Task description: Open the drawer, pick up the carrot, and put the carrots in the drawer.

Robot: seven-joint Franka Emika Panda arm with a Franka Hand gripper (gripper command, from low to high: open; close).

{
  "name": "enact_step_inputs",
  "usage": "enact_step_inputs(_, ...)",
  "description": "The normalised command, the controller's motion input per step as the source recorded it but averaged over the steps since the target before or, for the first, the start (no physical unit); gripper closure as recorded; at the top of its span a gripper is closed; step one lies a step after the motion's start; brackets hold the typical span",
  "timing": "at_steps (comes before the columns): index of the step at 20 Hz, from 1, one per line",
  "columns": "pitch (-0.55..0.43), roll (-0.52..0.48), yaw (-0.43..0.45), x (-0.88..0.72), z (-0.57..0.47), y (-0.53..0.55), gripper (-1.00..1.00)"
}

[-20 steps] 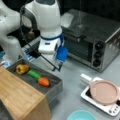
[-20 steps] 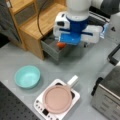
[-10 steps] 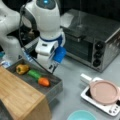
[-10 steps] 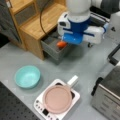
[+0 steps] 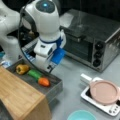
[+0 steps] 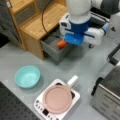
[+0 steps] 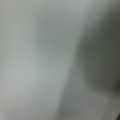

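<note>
Grey tabletop [image 5: 72,100] is carrying a toaster oven [image 5: 100,42] at 2 o'clock and a wooden cabinet [image 5: 17,97] at 8. The shallow dark grey drawer [image 5: 53,86] is standing pulled open, and the small orange carrot [image 5: 44,81] is lying inside beside a green vegetable [image 5: 34,74] and yellow pepper [image 5: 22,69], likely dropped there. The white-and-blue gripper [image 5: 51,68] is hovering just above; jaw state cannot be told. No readable writing.

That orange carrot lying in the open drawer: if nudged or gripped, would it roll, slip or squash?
The carrot looks stubby and rounded, so it would probably roll if nudged, though the drawer wall and the green vegetable beside it should stop it. Its smooth, glossy look suggests a hard, light toy: likely stiff, perhaps slippery. The gripper hangs just above.
</note>
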Motion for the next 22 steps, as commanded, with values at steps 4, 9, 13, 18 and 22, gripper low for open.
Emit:
enact_step_inputs(4, -0.247, -0.023, -0.265, -0.34, -0.19, 0.24, -1.00)
enact_step_inputs(9, -0.251, -0.018, -0.206, -0.36, -0.11, 0.24, -1.00)
enact_step_inputs(13, -0.245, -0.037, -0.155, -0.38, -0.11, 0.24, -1.00)
enact_step_inputs(18, -0.261, -0.019, -0.123, -0.33, -0.16, 0.19, -1.00)
enact_step_inputs(22, -0.259, 0.020, -0.121, -0.27, -0.19, 0.11, -1.00)
